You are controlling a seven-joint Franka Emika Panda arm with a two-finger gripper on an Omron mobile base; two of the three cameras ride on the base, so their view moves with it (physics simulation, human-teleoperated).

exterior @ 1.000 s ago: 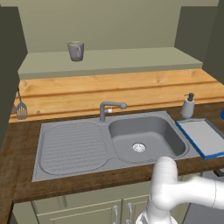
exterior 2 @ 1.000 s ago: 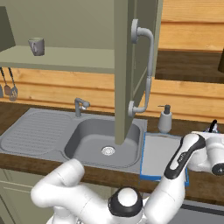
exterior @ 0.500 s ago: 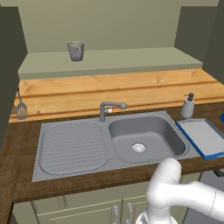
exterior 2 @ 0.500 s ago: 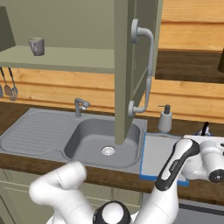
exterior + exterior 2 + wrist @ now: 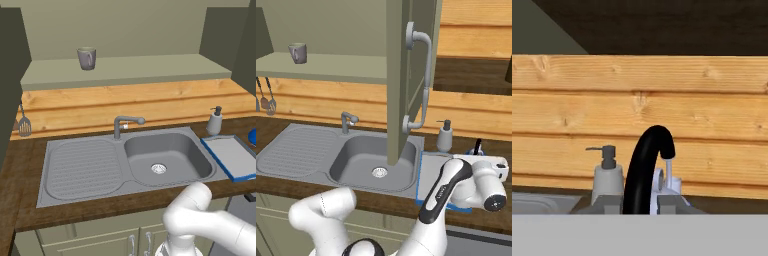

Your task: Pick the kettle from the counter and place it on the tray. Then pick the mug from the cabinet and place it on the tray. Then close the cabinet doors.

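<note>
Dark wooden counter (image 5: 100,207), orange-wood wall (image 5: 125,105)

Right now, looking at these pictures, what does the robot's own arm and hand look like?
The arm is made of smooth, rounded glossy white shells, thick and tube-like, with dark grey-black bands at the joints. One black strip along the forearm carries small pale lettering, too small to read. A round dark cap sits on the white wrist housing. The hand ends in two small grey fingertips. No loose cables show.

The kettle's (image 5: 649,170) black arched handle is rising between the claw's (image 5: 639,204) two fingertips; the grey mug (image 5: 86,58) is standing upright on the cabinet (image 5: 125,70) shelf, far off
</note>
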